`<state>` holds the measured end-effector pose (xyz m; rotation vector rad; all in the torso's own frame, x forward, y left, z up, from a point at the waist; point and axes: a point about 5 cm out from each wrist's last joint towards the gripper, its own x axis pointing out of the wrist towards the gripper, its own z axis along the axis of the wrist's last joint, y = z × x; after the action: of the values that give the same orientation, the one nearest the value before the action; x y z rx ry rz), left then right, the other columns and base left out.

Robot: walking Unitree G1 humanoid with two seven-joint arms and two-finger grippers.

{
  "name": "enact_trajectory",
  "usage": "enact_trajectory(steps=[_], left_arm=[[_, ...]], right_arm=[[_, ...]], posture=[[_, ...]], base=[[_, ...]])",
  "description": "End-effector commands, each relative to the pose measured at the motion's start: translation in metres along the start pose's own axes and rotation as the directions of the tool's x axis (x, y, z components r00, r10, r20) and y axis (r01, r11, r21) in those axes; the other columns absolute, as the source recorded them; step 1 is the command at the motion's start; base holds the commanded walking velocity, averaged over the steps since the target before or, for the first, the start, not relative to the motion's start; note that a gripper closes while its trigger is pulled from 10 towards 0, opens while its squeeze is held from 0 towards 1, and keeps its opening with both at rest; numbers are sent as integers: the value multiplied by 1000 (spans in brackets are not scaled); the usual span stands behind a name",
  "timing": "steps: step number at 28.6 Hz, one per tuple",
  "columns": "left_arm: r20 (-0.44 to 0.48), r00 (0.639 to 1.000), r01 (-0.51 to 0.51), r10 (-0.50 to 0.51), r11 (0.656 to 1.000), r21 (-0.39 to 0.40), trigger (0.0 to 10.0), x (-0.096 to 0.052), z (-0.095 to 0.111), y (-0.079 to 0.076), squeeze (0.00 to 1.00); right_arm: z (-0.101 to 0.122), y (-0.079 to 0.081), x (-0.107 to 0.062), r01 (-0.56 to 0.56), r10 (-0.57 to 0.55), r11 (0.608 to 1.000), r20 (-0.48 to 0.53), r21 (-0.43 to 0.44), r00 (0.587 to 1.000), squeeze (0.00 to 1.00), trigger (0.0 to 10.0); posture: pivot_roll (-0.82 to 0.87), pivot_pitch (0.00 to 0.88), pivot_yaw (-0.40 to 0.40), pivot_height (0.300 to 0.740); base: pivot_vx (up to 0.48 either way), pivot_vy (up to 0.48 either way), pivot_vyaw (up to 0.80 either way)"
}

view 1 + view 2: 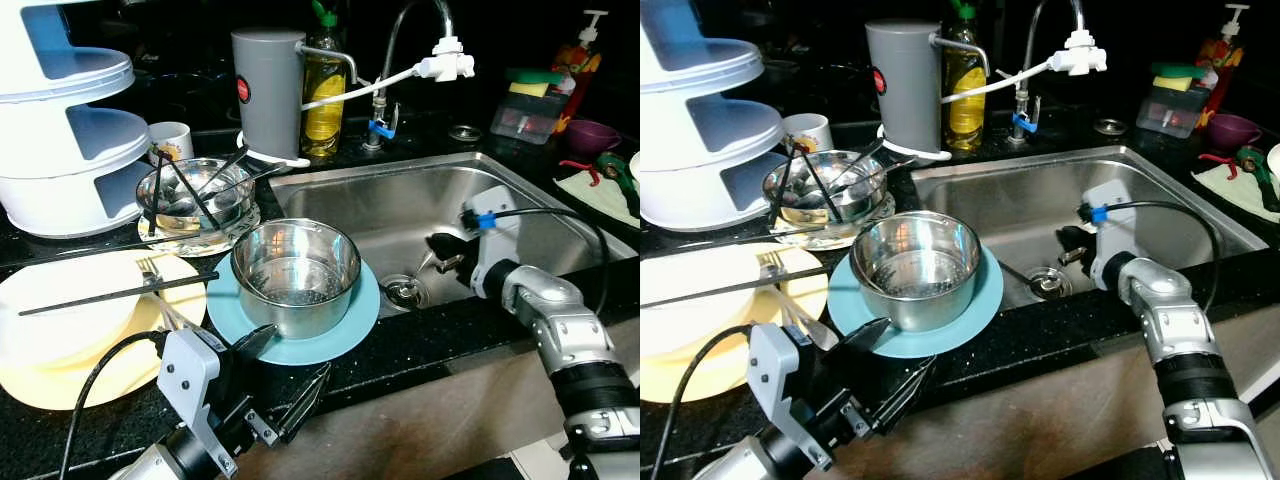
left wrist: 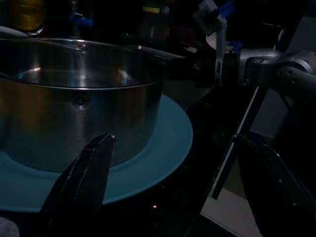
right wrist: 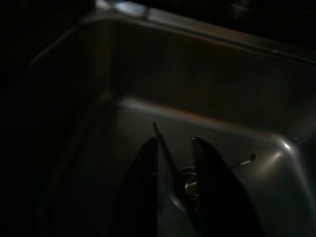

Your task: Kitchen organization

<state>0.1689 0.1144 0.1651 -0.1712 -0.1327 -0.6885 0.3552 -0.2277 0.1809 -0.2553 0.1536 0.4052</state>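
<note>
Lower left of the frame, nearest the camera: the left gripper [image 1: 285,375] is seen at the front edge of the black worktop [image 1: 420,345], its fingers spread apart and empty. One finger tip lies over the teal plate [image 1: 355,325]; the other hangs beyond the worktop edge.

Directly ahead of those fingers, slightly farther in: the steel pot [image 1: 296,274] is set upright on the teal plate, centre of the frame. In the left wrist view the pot wall [image 2: 74,118] is seen close in front of one finger, not touched. The left arm is judged the nearer one for pot or plate; the pot's open mouth faces up, so an approach from the front along the fingers' line is judged to meet the wall, not the rim.

Left of the plate: a cream plate [image 1: 70,340] bearing a fork [image 1: 150,270] and a long dark chopstick [image 1: 110,295].

Right of centre: the right gripper [image 1: 445,252] is lowered into the steel sink [image 1: 380,200], near the drain [image 1: 403,291]. Its fingers are nearly together; a thin rod-like item [image 3: 163,145] appears between them, but a grasp cannot be confirmed.

Farther back: a glass bowl [image 1: 195,195] with utensils, a grey canister [image 1: 268,90], a tap [image 1: 400,40].
</note>
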Motion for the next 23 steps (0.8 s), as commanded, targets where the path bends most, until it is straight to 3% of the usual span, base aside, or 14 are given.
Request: enact_trajectory(steps=[1,3,4,5,6,7,12,13,17,18,20,21,22,23], left_arm=[[-13,1000,11,-11,1000,6,10000,-1,0,-2,0],[-13,1000,11,-11,1000,6,10000,-1,0,-2,0],[-13,1000,9,-9,1000,7,10000,-2,0,-2,0],[-13,1000,9,-9,1000,7,10000,-2,0,-2,0],[-13,1000,8,-8,1000,7,10000,-2,0,-1,0],[-13,1000,8,-8,1000,7,10000,-2,0,-1,0],[-13,1000,9,-9,1000,6,10000,-2,0,-2,0],[-13,1000,9,-9,1000,6,10000,-1,0,-2,0],[-12,1000,8,-8,1000,7,10000,-1,0,-1,0],[-12,1000,6,-6,1000,9,10000,-1,0,-1,0],[-16,1000,-1,1,1000,14,10000,-1,-1,1,0],[-16,1000,-1,1,1000,14,10000,-1,-1,1,0],[-24,1000,-15,16,1000,18,10000,-3,-2,3,0],[-24,1000,-15,16,1000,18,10000,-3,-2,3,0]], right_arm=[[-1,1,0,12,-11,1000,12,-18,1000,1000,10000],[0,1,0,19,-19,1000,27,-11,999,1000,10000],[15,-1,0,20,-27,998,134,53,991,1000,10000],[15,-1,0,20,-27,998,134,53,991,1000,10000],[22,0,-1,7,-22,997,187,82,982,875,10000],[34,2,-3,-31,-3,992,270,123,963,0,10000],[58,4,-12,-129,30,972,444,195,896,0,10000],[67,6,-17,-194,67,960,506,201,860,0,10000],[79,20,-27,-349,216,928,578,129,787,31,10000],[82,34,-35,-472,360,880,576,51,734,16,10000],[76,64,-53,-674,635,731,473,-110,611,0,10000],[76,64,-53,-674,635,731,473,-110,611,0,10000],[67,76,-61,-759,751,633,358,-152,555,0,10000],[67,76,-61,-759,751,633,358,-152,555,0,10000]], posture=[[43,0,-52,740],[43,0,-52,740],[45,0,-54,740],[45,0,-54,740],[44,0,-53,740],[43,0,-52,740],[41,0,-52,740],[42,0,-53,740],[40,0,-53,740],[41,0,-55,740],[42,0,-56,740],[42,0,-56,740],[47,0,-63,740],[47,0,-63,740]], base=[[0,0,0],[0,0,0],[0,0,0],[0,0,0],[0,0,0],[0,0,0],[0,0,0],[0,0,0],[0,0,0],[0,0,0],[0,0,0],[0,0,0],[0,0,0],[0,0,0]])
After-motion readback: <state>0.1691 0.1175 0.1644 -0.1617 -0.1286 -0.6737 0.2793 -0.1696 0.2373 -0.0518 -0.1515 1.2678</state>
